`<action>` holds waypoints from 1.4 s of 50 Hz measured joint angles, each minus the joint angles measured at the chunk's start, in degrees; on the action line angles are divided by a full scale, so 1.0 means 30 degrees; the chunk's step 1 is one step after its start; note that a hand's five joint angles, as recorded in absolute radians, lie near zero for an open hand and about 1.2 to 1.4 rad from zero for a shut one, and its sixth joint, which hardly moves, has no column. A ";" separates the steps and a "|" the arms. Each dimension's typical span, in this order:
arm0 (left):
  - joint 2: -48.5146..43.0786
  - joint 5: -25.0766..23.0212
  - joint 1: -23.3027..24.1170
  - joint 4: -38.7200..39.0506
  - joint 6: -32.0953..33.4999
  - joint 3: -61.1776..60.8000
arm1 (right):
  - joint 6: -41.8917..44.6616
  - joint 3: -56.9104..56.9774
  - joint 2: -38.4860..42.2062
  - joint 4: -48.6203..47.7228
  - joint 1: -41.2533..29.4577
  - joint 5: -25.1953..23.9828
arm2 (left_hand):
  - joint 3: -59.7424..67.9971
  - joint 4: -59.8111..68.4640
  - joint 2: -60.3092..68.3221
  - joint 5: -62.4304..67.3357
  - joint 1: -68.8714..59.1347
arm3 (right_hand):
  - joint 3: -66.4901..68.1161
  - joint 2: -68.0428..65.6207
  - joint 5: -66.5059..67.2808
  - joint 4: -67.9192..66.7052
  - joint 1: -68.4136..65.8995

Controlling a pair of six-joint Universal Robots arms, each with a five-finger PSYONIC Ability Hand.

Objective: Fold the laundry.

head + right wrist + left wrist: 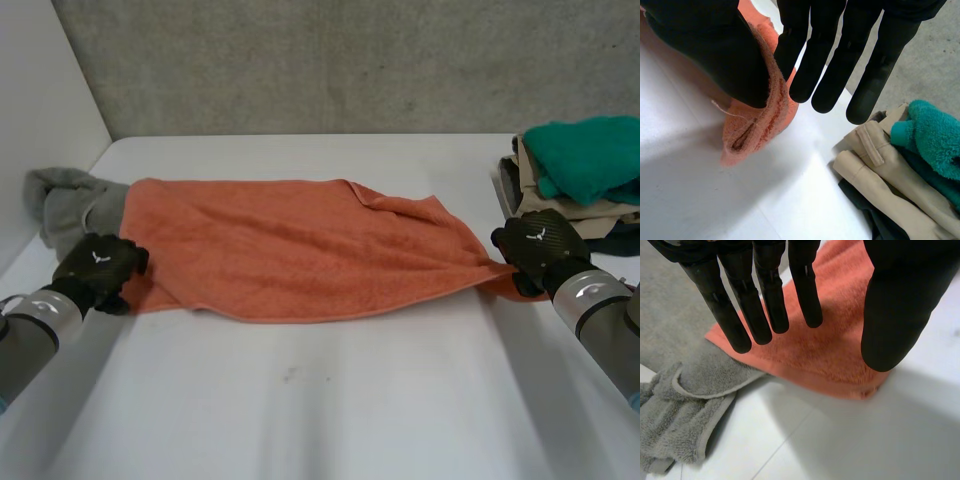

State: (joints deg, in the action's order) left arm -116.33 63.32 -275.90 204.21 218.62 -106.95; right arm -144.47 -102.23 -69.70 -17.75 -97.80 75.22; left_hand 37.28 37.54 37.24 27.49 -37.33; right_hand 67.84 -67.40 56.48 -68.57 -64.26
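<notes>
**Head view.** Orange towel (300, 250) spread lengthwise across the middle of the white table (330, 400). Left hand (97, 266) at the towel's near left corner. Right hand (540, 245) at the near right corner, with the cloth tapering to a point there. Grey towel (70, 205) crumpled at the left end, touching the orange towel. Stack of clothes just beyond the right hand: teal towel (585, 155) on top, beige garments (560, 205) beneath.

**Left wrist view.** Left hand (767, 295) released, with fingers and thumb straight and spread over the orange towel (830, 355). Cloth flat beneath the hand, not gripped. Near corner of the towel below the thumb tip. Grey towel (690, 405) bunched beside the fingertips, meeting the orange edge.

**Right wrist view.** Right hand (715, 50) grasping the orange towel (760, 125). Bunched corner standing up between the thumb and the first of the straight fingers (835, 60), pinched there. Remainder of the corner hanging from the hand. Beige garments (880, 175) and teal towel (935, 135) near the fingertips, clear of the orange cloth.
</notes>
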 measured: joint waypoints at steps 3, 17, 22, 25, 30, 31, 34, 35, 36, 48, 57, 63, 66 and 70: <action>-0.0354 0.0041 0.0048 -0.0074 0.0872 0.0082 | 0.0016 -0.0001 0.0082 0.0000 -0.0012 0.0033 | 0.0000 -0.0002 0.0000 0.0000 0.0000 | 0.0000 0.0000 0.0000 0.0000 0.0002; -0.0675 0.0089 0.0225 -0.0223 0.1531 0.0352 | 0.0023 0.0011 0.0482 -0.0002 -0.0096 0.0117 | 0.0000 -0.0002 0.0000 0.0000 0.0000 | 0.0000 0.0000 0.0000 0.0000 0.0000; -0.1169 0.0108 0.0366 -0.0192 0.1511 0.0889 | 0.0022 -0.0010 0.0534 -0.0001 -0.0127 0.0127 | 0.0005 0.0000 0.0008 0.0005 -0.0002 | 0.0000 0.0000 0.0000 0.0000 0.0000; -0.1563 0.0128 0.0528 -0.0188 0.1542 0.1260 | 0.0022 -0.0032 0.0536 -0.0002 -0.0130 0.0127 | 0.0157 0.0092 0.0172 0.0131 -0.0145 | 0.0000 0.0000 0.0000 0.0000 0.0000; -0.2086 0.0152 0.0785 -0.0190 0.1588 0.1823 | 0.0026 -0.0050 0.0548 -0.0002 -0.0130 0.0131 | 0.0447 0.0404 0.0467 0.0369 -0.0455 | 0.0000 0.0002 0.0000 0.0000 0.0002; -0.2200 0.0156 0.0843 -0.0196 0.1595 0.1969 | 0.0031 -0.0051 0.0556 -0.0002 -0.0130 0.0135 | 0.0726 0.0645 0.0723 0.0455 -0.0740 | 0.0000 0.0000 0.0000 0.0000 0.0002; -0.2430 0.0165 0.0959 -0.0199 0.1601 0.2287 | 0.0031 -0.0054 0.0577 -0.0002 -0.0129 0.0142 | 0.1404 0.1349 0.1422 0.0458 -0.1509 | 0.0000 0.0000 0.0000 0.0000 0.0000; -0.2501 0.0177 0.1000 -0.0200 0.1600 0.2419 | 0.0032 -0.0054 0.0592 -0.0001 -0.0125 0.0145 | 0.1482 0.1381 0.1486 0.0461 -0.1559 | 0.0000 0.0002 0.0000 0.0000 0.0000; -0.2541 0.0187 0.1025 -0.0201 0.1597 0.2512 | 0.0035 -0.0054 0.0604 -0.0001 -0.0121 0.0146 | 0.2066 0.1994 0.2074 0.0467 -0.2126 | 0.0000 0.0000 0.0000 0.0000 0.0000; -0.3413 0.0716 0.1276 -0.0241 0.1569 0.3893 | 0.0049 -0.0055 0.0693 -0.0002 -0.0101 0.0152 | 0.5267 0.5243 0.5306 0.5084 -0.5239 | 0.0000 0.0000 0.0000 0.0000 0.0002; -0.3513 0.0910 0.1390 -0.0260 0.1520 0.4322 | 0.0051 -0.0020 0.0676 0.0001 -0.0079 0.0191 | 1.0115 1.0343 1.0312 0.9496 -0.9099 | 0.0000 0.0000 0.0000 -0.0002 0.0000; -0.1296 0.2104 0.1451 -0.0283 0.1180 0.3970 | 0.0095 0.0237 0.0467 0.0161 -0.0025 0.0250 | 1.0143 1.0344 1.0312 0.9496 -0.9099 | 0.0000 0.0000 0.0000 -0.0002 0.0002; 0.0733 0.2729 0.1456 -0.0391 0.0695 0.3377 | 0.0350 0.0563 -0.0135 0.0682 -0.0011 0.0270 | 1.0143 1.0347 1.0312 0.9494 -0.9099 | 0.0000 0.0000 0.0000 -0.0002 0.0000; 0.4557 0.3254 0.1381 -0.1148 -0.0261 0.2119 | 0.1452 0.1401 -0.1993 0.2807 0.0015 0.0271 | 1.0143 1.0347 1.0312 0.9494 -0.9101 | 0.0000 0.0000 0.0000 -0.0002 0.0000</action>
State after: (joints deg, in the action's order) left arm -102.66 73.08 -271.76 200.76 217.83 -100.59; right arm -140.11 -98.03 -75.68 -9.33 -97.75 76.03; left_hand 67.71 68.58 68.18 55.98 -64.63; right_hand 67.84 -67.40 56.48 -68.58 -64.26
